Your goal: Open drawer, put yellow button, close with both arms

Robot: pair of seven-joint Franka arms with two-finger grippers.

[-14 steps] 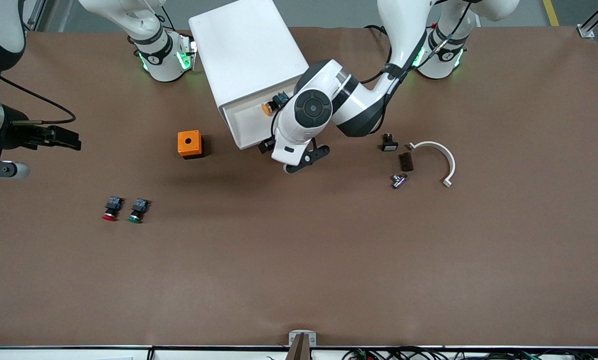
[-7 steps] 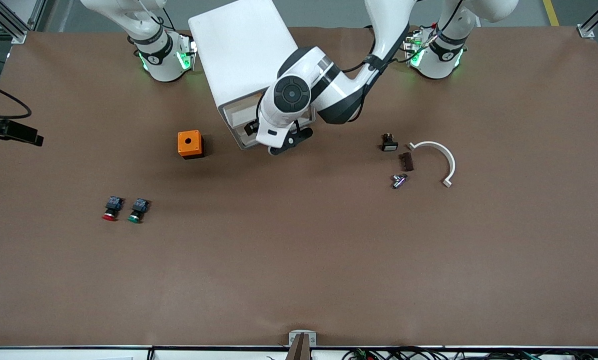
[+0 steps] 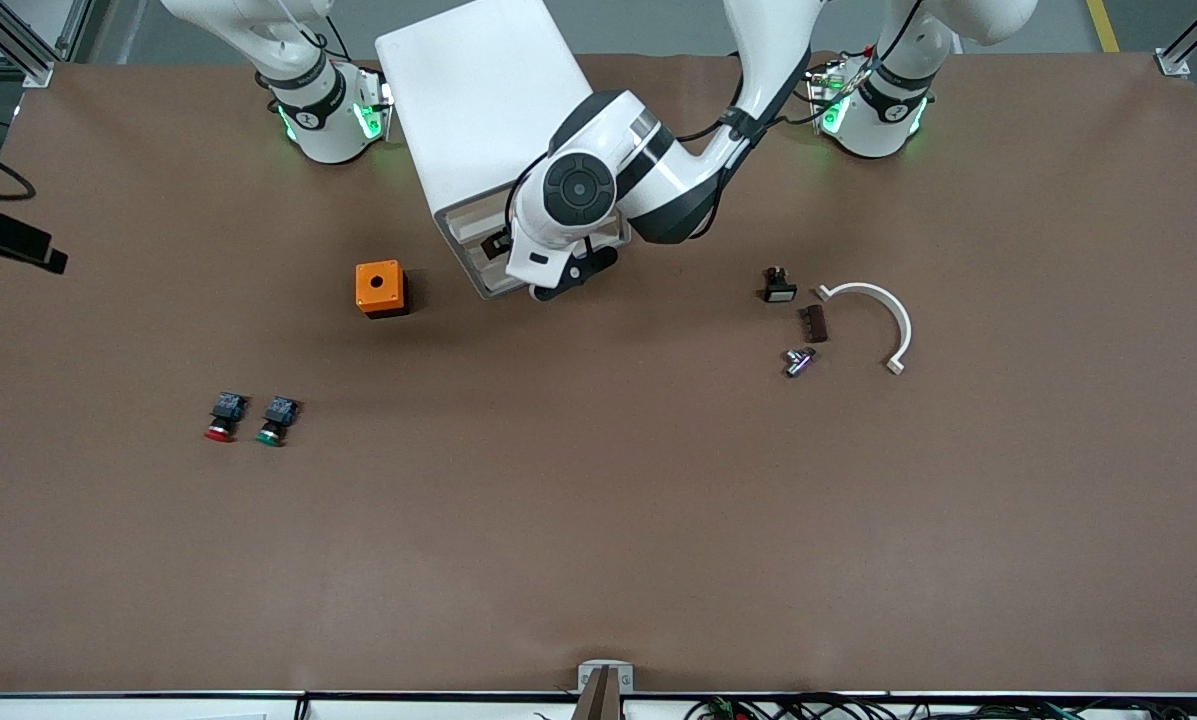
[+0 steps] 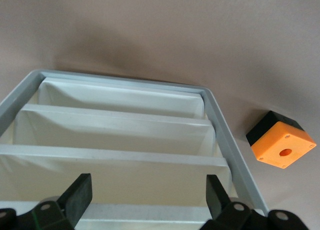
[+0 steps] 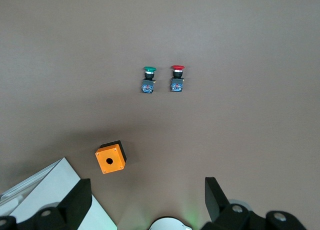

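The white cabinet (image 3: 478,90) stands between the two arm bases. My left gripper (image 3: 555,280) hangs over the cabinet's front, open and empty. In the left wrist view (image 4: 148,200) its black fingers (image 4: 80,195) straddle the front rim of the uppermost drawer (image 4: 150,212), with the three lower drawer fronts stepped below. The left arm covers most of the drawer (image 3: 470,250) in the front view. The yellow button is hidden. My right gripper (image 3: 13,245) is raised high over the right arm's end of the table, open and empty (image 5: 147,200).
An orange box (image 3: 379,288) sits beside the cabinet toward the right arm's end. A red-capped button (image 3: 222,418) and a green-capped one (image 3: 275,420) lie nearer the front camera. Small black parts (image 3: 779,285) and a white curved bracket (image 3: 883,315) lie toward the left arm's end.
The drawer that stood open has been closed, with the yellow button inside. The right gripper has drawn back toward the table's end.
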